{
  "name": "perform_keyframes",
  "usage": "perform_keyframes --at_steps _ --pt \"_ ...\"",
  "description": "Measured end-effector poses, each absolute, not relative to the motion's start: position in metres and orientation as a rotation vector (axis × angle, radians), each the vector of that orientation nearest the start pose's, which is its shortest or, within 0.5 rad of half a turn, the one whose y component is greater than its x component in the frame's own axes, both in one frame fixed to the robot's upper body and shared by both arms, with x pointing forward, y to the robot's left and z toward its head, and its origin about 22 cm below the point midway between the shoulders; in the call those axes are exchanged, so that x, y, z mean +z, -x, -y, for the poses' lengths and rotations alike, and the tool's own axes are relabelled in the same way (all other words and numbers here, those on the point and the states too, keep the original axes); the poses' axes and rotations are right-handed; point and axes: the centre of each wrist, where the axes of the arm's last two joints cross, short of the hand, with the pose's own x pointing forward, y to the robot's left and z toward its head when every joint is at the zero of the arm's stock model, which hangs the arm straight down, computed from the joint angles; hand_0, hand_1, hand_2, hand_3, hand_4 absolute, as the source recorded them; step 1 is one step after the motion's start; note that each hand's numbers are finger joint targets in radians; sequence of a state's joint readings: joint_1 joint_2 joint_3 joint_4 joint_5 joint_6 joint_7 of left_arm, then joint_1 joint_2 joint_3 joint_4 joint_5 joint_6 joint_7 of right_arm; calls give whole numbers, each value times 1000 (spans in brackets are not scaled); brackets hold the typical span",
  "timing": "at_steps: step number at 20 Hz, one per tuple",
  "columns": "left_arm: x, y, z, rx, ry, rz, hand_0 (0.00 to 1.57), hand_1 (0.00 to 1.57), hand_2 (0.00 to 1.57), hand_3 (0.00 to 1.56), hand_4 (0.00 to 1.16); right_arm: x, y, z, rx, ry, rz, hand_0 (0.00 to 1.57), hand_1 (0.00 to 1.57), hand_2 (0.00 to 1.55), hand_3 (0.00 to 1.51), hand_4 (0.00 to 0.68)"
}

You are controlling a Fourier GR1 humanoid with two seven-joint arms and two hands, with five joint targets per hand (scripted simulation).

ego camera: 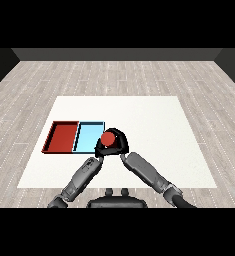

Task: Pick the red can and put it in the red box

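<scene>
The red can shows its round red top at the light blue tray's right edge. My right hand is curled round the can, its black fingers wrapping the can's right and near sides. My left hand sits just left of and below the can, close against it; most of that hand is hidden, so its fingers cannot be read. The red tray lies left of the light blue one, with nothing in it.
Both trays sit side by side on the left part of the white table. My two grey forearms come up from the bottom and meet near the can.
</scene>
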State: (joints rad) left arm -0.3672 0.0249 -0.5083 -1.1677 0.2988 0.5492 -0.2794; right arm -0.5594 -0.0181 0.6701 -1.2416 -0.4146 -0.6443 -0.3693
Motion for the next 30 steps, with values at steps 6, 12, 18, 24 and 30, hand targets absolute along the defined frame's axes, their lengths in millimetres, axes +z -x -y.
perform_keyframes --at_steps 6,12,18,24,30 --pt "-16 -283 -91 21 -9 1724 1571 1571 1522 1409 908 43 -286 32 82 -251 1919 1442 1442 1442 1378 624" --pt "-15 -283 -89 34 -37 1758 1571 1571 1529 1455 1118 44 -286 35 53 -274 1910 0 0 0 0 0" --pt "-9 -287 -84 31 -51 1766 1571 1571 1540 1463 1127 44 -283 40 110 -257 1912 0 0 0 0 0" --pt "-13 -290 -85 24 -56 1759 1571 1571 1571 1509 1147 43 -283 49 99 -248 1915 0 0 0 0 0" --pt "-15 -285 -99 41 -69 1741 1571 1571 1571 1489 1144 54 -284 65 39 -219 1953 0 0 0 0 0"
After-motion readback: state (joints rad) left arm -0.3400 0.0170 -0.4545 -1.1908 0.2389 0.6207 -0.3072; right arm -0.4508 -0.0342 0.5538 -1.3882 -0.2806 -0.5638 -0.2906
